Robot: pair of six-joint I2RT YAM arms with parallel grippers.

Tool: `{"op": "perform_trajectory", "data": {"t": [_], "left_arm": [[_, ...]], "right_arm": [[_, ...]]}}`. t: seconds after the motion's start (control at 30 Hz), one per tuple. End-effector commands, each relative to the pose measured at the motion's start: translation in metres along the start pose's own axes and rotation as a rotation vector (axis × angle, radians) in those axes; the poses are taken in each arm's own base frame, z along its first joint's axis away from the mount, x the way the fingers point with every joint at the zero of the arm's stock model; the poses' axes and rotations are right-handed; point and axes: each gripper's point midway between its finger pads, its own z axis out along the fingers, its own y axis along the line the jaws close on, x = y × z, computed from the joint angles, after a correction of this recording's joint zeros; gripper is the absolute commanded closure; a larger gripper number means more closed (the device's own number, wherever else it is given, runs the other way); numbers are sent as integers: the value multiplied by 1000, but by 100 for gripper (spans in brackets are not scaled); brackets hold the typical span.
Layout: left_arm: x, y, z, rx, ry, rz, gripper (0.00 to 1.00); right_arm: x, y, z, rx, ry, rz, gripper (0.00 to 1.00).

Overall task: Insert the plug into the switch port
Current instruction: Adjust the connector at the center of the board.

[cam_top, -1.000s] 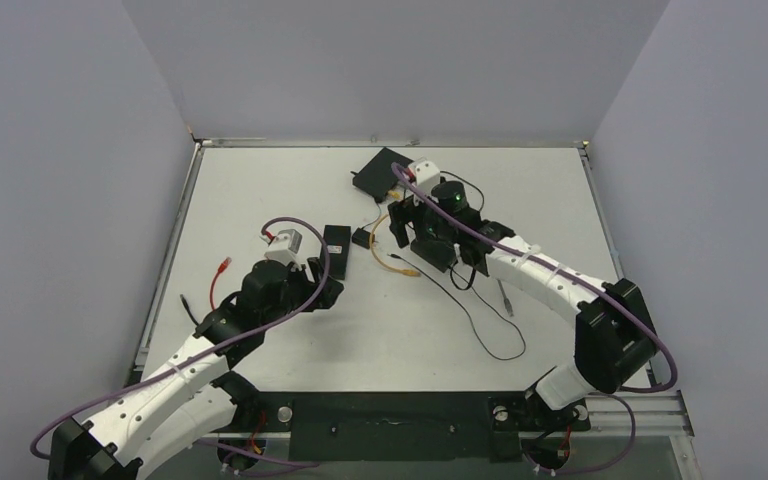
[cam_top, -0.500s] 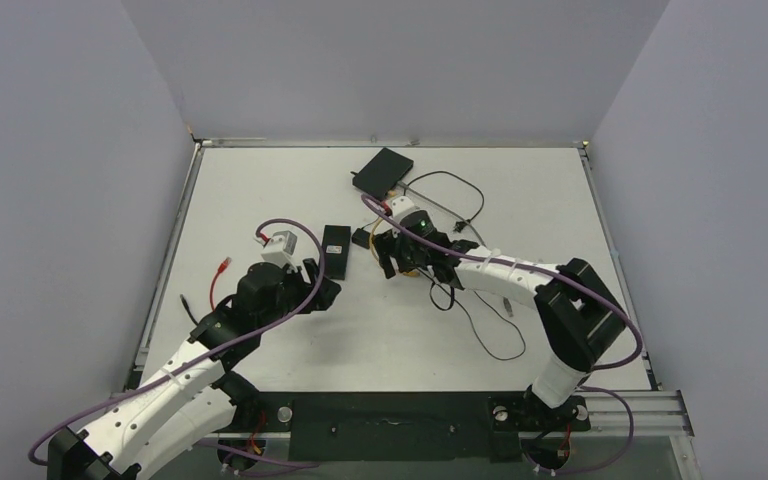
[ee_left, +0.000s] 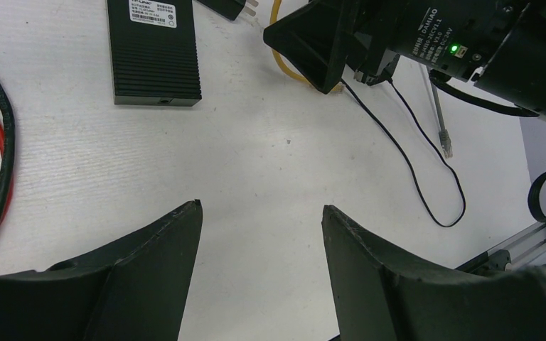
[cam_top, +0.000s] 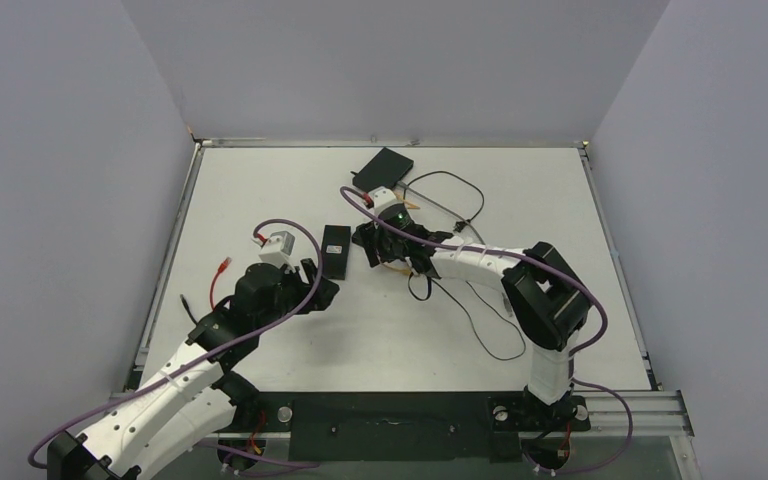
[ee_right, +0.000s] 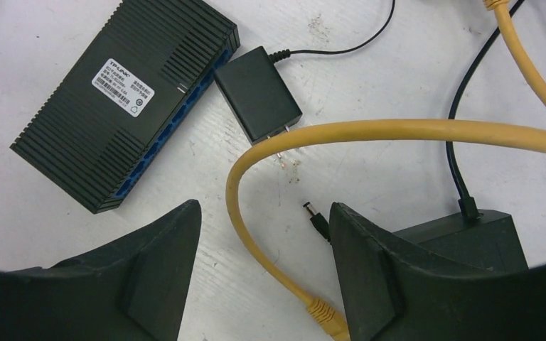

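Observation:
The black switch (ee_right: 128, 99) lies flat with its blue ports facing the power adapter (ee_right: 258, 101); it is also in the top view (cam_top: 336, 250) and the left wrist view (ee_left: 154, 50). A yellow cable (ee_right: 398, 131) loops down to its yellow plug (ee_right: 327, 320) on the table. My right gripper (ee_right: 264, 206) is open, its jaws low on either side of that cable just above the plug, not touching it. A small barrel plug (ee_right: 318, 219) lies by the right finger. My left gripper (ee_left: 261, 206) is open over bare table, short of the switch.
A second black box (cam_top: 382, 168) sits at the back, with a thin black wire (cam_top: 480, 320) trailing across the table. A red cable (cam_top: 222, 268) lies left of the left arm. A grey cable end (ee_left: 444, 142) rests to the right. The two grippers (cam_top: 370, 245) (cam_top: 325, 290) are close together.
The right arm has swung left and down from near the back box to the yellow cable beside the middle switch, its jaws narrowing somewhat. The left arm has barely moved.

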Motion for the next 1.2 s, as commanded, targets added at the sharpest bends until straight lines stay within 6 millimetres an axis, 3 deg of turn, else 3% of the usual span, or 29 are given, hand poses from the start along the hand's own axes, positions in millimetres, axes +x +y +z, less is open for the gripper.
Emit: {"op": "perform_trajectory", "data": {"t": [0.0,0.3,0.43,0.6,0.97,1.17], "left_arm": [[-11,-2,-3,4,-39,-8,40],[-8,-1,-1,5,-30,-6,39],[-6,-1,2,7,-18,-6,40],[-6,-1,3,9,-16,-11,40],[-7,-2,5,11,-13,-11,40],[-6,-3,5,19,-11,-16,40]], "right_arm": [[-22,2,9,15,-56,4,41],[-8,11,22,-17,-5,1,60],[-6,16,23,-35,3,-2,84],[-17,16,14,-37,-23,-4,100],[-71,16,-43,-44,-106,-31,100],[-79,-12,-68,60,-91,-89,100]]}}
